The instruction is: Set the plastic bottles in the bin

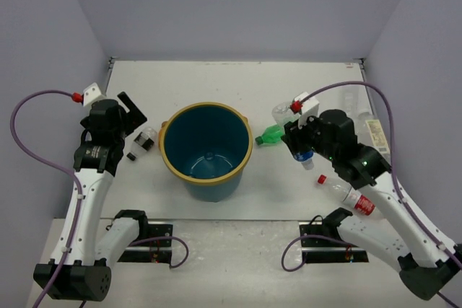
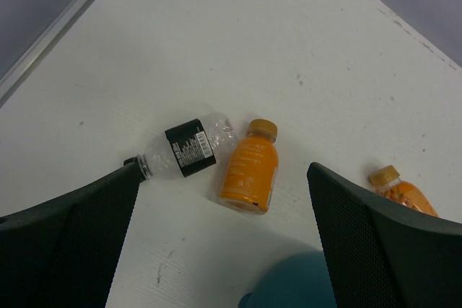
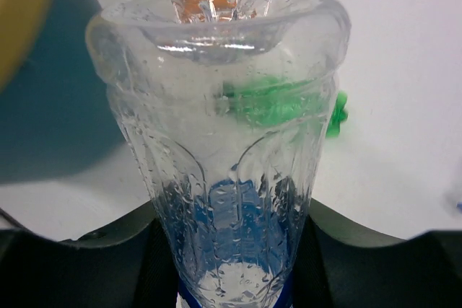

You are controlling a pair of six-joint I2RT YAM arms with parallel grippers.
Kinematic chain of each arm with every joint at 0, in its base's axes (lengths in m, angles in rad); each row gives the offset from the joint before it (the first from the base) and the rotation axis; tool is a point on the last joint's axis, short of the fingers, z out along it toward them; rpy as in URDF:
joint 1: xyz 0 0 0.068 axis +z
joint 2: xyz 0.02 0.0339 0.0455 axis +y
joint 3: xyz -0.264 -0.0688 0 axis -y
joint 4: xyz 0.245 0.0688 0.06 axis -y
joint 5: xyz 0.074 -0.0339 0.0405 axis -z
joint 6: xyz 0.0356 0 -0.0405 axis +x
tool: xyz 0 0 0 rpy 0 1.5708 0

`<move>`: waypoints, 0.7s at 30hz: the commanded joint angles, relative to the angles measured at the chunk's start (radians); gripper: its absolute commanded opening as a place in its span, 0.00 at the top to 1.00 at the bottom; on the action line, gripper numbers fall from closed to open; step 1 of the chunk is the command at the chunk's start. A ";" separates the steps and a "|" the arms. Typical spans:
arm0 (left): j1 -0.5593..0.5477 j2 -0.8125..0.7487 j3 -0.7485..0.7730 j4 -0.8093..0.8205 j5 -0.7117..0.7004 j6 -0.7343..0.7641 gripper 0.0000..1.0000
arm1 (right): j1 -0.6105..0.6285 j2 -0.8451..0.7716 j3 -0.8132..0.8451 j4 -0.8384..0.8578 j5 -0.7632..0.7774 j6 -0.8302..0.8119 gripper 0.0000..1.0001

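Nearest the arm bases, a red-labelled bottle (image 1: 355, 201) lay on its side at the lower right of the overhead view, red cap pointing up-left, close beside the right arm. The bin (image 1: 167, 155) stood upright at the middle of the table (image 1: 216, 84), touching none of the bottles.

Just right of the bin, the right gripper (image 1: 299, 146) was clamped on a clear blue-labelled bottle (image 3: 231, 142). In its wrist view the fingers (image 3: 361, 250) pressed both sides of the label end, and the ribbed base pointed up toward the camera. That bottle was off the table. A green bottle (image 1: 270, 135) lay between this gripper and the bin's rim.

Left of the bin, the left gripper (image 1: 133, 129) hung with its jaws spread wide, holding nothing. On the table beneath it lay a dark-labelled bottle (image 2: 186, 151) with an orange bottle (image 2: 250, 171) just beside it. A second orange bottle (image 2: 401, 191) lay at the right of that wrist view, partly behind a finger.

Farthest, at the upper right of the overhead view, another clear bottle (image 1: 355, 102) and a white-labelled bottle (image 1: 375, 135) lay near the right wall.
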 commanded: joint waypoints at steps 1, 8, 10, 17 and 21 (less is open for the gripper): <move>-0.005 -0.014 -0.015 0.006 -0.003 -0.046 0.00 | 0.004 -0.163 0.085 0.264 -0.222 0.122 0.79; -0.005 0.008 -0.051 0.005 0.015 -0.069 0.00 | 0.014 -0.148 0.114 0.685 -0.553 0.276 0.79; -0.005 0.015 -0.048 0.002 0.045 -0.074 0.00 | 0.039 -0.087 0.136 0.776 -0.593 0.316 0.79; -0.005 0.014 -0.069 0.002 0.019 -0.088 0.00 | 0.282 0.172 0.240 0.822 -0.538 0.278 0.68; -0.005 0.038 -0.083 -0.001 -0.003 -0.090 0.00 | 0.342 0.312 0.253 0.845 -0.514 0.305 0.52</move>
